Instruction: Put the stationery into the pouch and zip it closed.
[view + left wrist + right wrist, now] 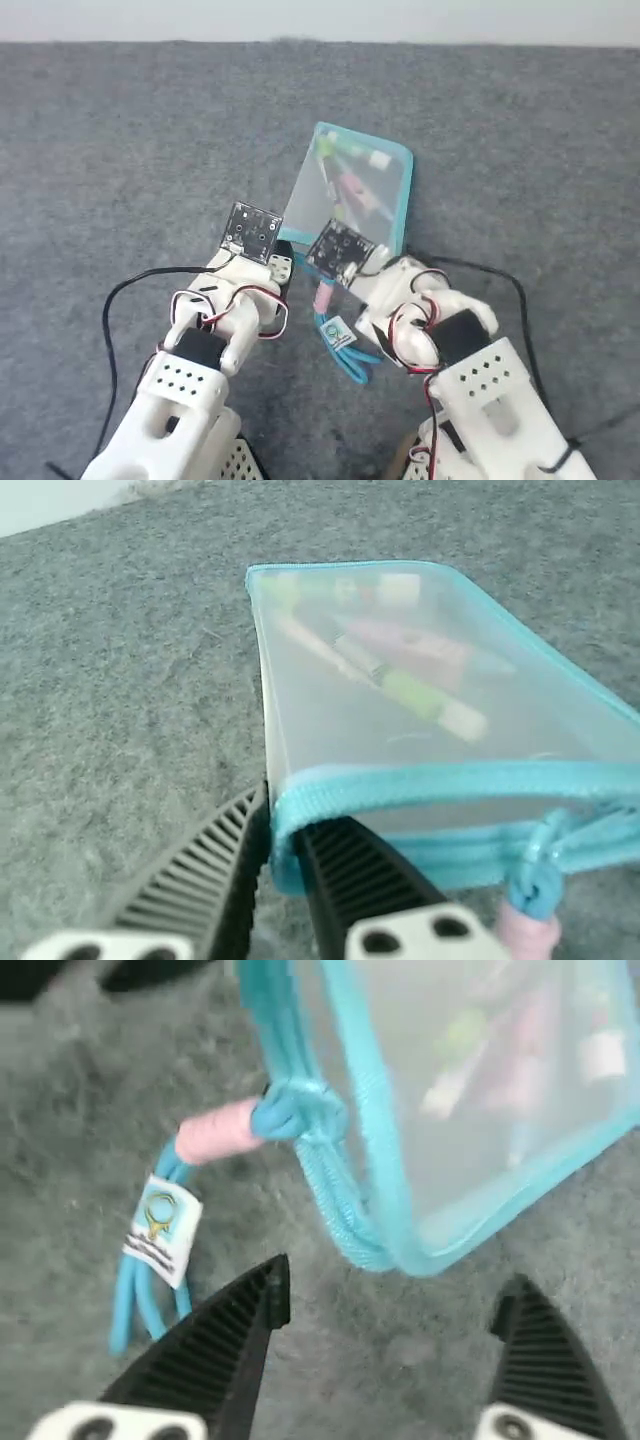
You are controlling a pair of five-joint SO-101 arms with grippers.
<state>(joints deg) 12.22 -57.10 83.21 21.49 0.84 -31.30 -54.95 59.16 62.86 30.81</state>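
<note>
Your pouch [407, 195] lies flat on the grey bench [120, 150]. Its long axis points away from both arms, and the zip edge is the short side nearest to them. The stationery [415, 655] is already inside, as you can see through the clear wall.

The left fingers [345, 865] are pinched narrow on one corner of the zip edge and hold it. The right fingers [225, 1335] stand wide apart and hold nothing; they hang just above the other corner of the same edge.

The zip pull [295, 1110] sits on this edge between the two pairs of fingers. Its pink tab [215, 1132] and a blue cord [135, 1300] with a label [160, 1225] lie on the bench toward the arms. From the held corner up to the pull the zip looks shut; beyond the pull I cannot tell, so I judge the closing is not finished.

The right arm is nearer to the pull, which lies beside its open fingers, on the side of the left arm. You must bring them over the pull first, then draw it along the short edge, away from the left fingers.
</note>
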